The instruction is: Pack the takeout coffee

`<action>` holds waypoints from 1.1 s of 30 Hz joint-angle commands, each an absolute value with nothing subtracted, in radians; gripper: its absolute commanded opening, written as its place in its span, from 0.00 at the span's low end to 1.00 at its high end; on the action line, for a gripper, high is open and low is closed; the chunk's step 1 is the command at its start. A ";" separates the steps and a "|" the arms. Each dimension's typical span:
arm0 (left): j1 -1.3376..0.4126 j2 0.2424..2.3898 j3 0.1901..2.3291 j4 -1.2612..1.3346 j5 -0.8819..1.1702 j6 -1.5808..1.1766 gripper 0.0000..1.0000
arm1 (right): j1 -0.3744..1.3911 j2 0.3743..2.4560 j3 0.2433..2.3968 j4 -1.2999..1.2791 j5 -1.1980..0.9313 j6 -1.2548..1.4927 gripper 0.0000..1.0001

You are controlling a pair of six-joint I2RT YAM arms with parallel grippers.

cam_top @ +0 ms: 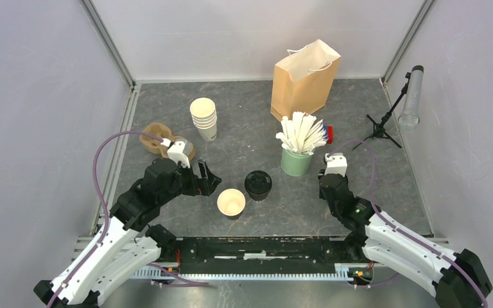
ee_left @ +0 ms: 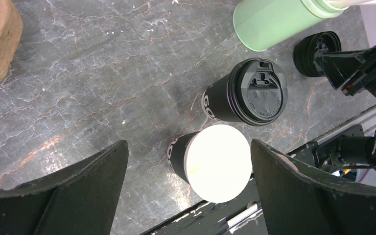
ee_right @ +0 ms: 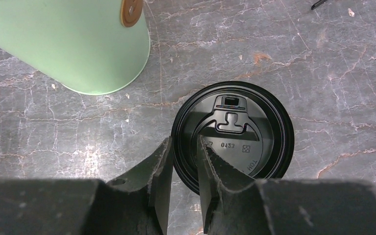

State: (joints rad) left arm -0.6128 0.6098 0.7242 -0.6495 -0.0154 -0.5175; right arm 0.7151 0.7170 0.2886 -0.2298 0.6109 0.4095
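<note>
table [cam_top: 244,115]: marbled stone look, matt | lid [ee_right: 232,137]: black plastic, slight sheen | bag [cam_top: 305,80]: brown paper

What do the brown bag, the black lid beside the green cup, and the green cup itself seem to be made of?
Brown bag: matte kraft paper, judging by creased folds and white cord handles. Black lid: moulded plastic, slight sheen, embossed digits and sip hole. Green cup: smooth, matte; coated paper or plastic, I cannot tell which.
</note>
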 commanded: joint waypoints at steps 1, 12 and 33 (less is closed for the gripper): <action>-0.617 0.546 0.697 -0.587 0.036 -0.431 1.00 | 0.707 0.729 0.274 -0.119 0.638 0.383 0.30; -0.617 0.519 0.690 -0.607 0.004 -0.436 1.00 | 0.694 0.767 0.228 -0.049 0.630 0.393 0.24; -0.617 0.535 0.689 -0.618 -0.039 -0.445 1.00 | 0.692 0.684 0.262 -0.132 0.646 0.390 0.04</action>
